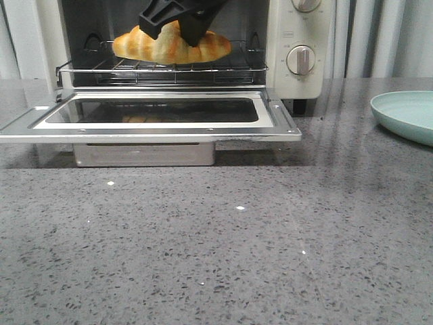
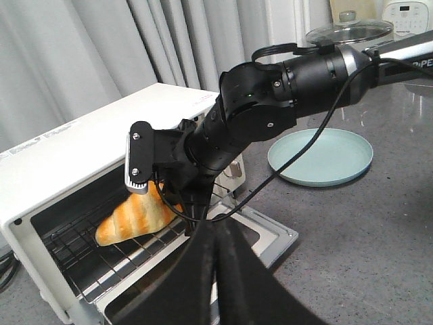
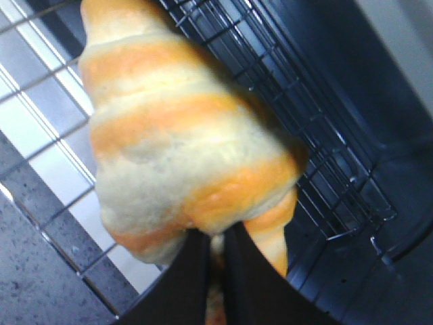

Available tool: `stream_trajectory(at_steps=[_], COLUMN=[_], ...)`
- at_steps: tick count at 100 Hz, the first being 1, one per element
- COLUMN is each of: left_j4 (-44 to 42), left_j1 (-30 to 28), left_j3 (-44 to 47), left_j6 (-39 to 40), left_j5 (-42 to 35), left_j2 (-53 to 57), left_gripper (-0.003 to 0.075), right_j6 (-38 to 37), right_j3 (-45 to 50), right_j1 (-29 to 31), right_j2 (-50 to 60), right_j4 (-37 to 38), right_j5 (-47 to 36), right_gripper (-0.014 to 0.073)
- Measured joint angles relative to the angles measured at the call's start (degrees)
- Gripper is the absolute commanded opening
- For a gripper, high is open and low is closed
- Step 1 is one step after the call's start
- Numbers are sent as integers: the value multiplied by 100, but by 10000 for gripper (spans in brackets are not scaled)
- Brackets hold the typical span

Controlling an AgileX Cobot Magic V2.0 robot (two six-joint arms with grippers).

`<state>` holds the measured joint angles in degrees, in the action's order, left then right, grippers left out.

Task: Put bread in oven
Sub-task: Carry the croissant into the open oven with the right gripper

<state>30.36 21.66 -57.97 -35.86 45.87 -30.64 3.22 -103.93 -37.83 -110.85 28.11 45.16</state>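
The cream-white oven stands at the back with its glass door dropped flat and open. The golden striped bread is inside, right at the wire rack; I cannot tell whether its weight rests on it. My right gripper reaches in from above, shut on the bread's middle. The right wrist view shows the bread pinched by the right gripper over the rack. In the left wrist view my left gripper is shut and empty, off the oven's front, looking at the bread.
A pale green plate lies on the grey counter right of the oven. The right arm stretches across from that side above the plate. A lidded pot stands further back. Curtains hang behind.
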Motion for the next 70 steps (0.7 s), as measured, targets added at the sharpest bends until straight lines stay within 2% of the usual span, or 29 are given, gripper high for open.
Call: stream_trajectory(at_steps=[47, 70], left_j4=[3, 3], left_j1=[0, 0], left_j3=[0, 0], left_j6=[0, 0], left_j5=[204, 217], left_j2=[0, 0], left_gripper=[-22, -22], right_j6=[-884, -953], right_j3=[-12, -12], right_j1=[1, 56], right_j2=[9, 105], right_j4=[36, 25], right_j5=[-118, -387], right_gripper=[-69, -69])
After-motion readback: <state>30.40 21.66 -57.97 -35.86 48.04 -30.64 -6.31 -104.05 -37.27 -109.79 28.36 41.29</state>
